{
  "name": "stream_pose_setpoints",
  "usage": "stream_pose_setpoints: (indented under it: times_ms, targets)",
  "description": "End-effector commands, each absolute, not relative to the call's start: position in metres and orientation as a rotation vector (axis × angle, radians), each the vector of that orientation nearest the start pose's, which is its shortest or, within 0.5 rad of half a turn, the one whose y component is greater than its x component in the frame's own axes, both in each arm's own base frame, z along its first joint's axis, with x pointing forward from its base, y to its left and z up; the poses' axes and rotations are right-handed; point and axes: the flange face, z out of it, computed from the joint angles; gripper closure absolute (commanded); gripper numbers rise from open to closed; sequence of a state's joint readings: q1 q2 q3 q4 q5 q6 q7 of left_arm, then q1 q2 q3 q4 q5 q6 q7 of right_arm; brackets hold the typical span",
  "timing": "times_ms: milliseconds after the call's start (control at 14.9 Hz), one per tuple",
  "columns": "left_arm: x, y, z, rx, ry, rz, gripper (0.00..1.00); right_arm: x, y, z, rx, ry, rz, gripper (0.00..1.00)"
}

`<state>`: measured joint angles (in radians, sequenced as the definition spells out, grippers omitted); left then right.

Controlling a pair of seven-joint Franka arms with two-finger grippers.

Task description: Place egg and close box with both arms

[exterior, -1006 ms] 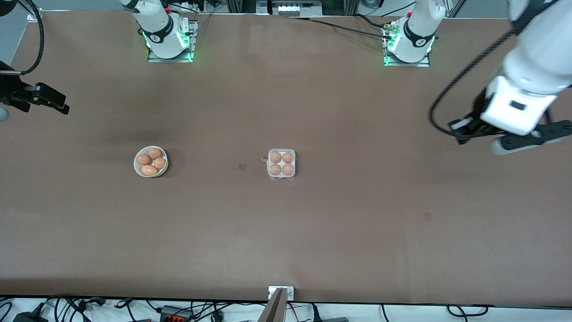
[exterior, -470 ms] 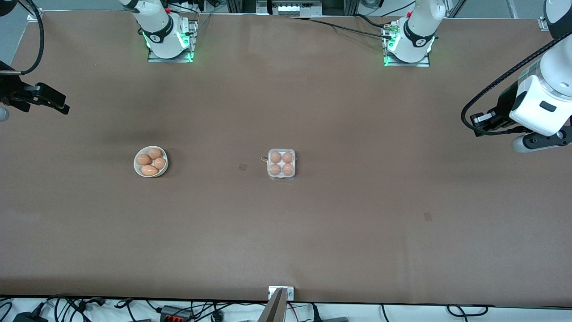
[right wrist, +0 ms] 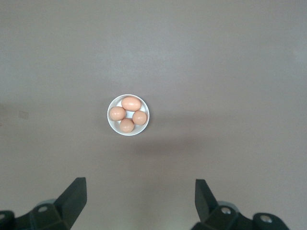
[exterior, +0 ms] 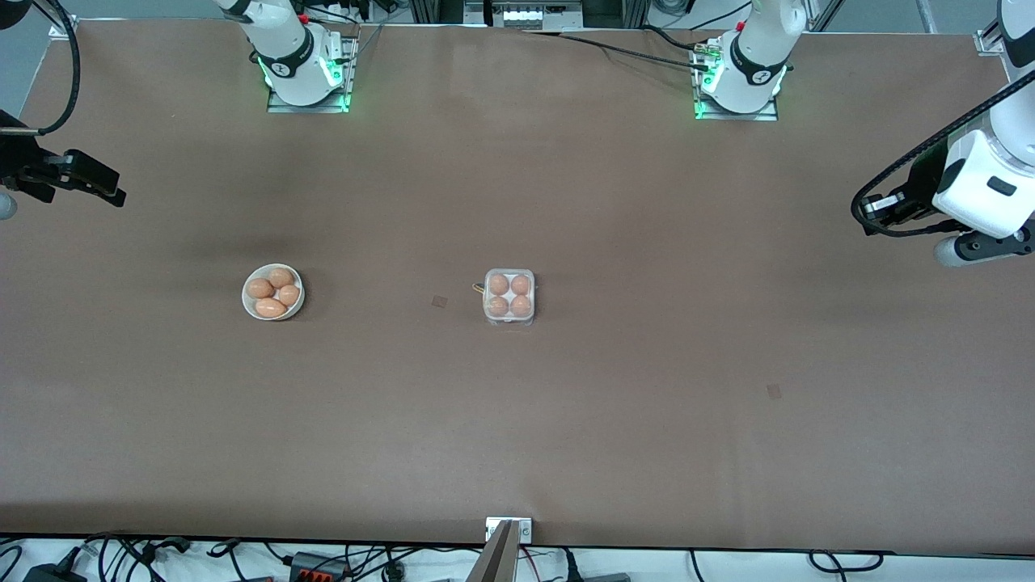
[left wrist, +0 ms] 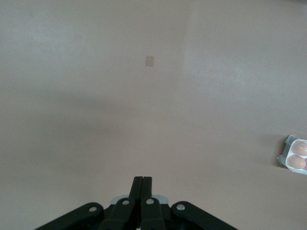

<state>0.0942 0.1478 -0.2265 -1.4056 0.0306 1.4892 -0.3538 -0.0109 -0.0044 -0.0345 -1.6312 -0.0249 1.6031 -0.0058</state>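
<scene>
Table (exterior: 647,420) carries your box (exterior: 509,297) mid-way, lid down over four eggs (exterior: 510,295), and a bowl (exterior: 273,292) of eggs toward the right arm's end. Left gripper (left wrist: 142,184) is pinched together, empty — right gripper (right wrist: 139,196) spread wide, high over the bowl.
</scene>
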Motion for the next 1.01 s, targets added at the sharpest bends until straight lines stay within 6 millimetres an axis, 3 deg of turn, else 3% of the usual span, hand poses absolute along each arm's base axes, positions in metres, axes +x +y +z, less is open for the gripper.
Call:
stream_pose_setpoints:
  times_ms: [0, 67, 134, 201, 939]
  targets:
    - [0.579, -0.06, 0.617, -3.139, -0.337, 0.068, 0.72, 0.549, -0.025, 0.602, -3.165, 0.039, 0.028, 0.0]
    - [0.58, -0.059, 0.617, -3.152, -0.345, 0.073, 0.61, 0.549, -0.025, 0.602, -3.165, 0.042, 0.03, 0.0]
    - [0.58, -0.055, 0.617, -3.154, -0.358, 0.069, 0.41, 0.549, -0.025, 0.602, -3.164, 0.042, 0.03, 0.0]
    - [0.581, -0.05, 0.617, -3.153, -0.368, 0.062, 0.0, 0.549, -0.025, 0.602, -3.165, 0.039, 0.028, 0.0]
    - [0.586, -0.047, 0.62, -3.159, -0.374, 0.011, 0.0, 0.547, -0.025, 0.595, -3.165, 0.038, 0.001, 0.0]
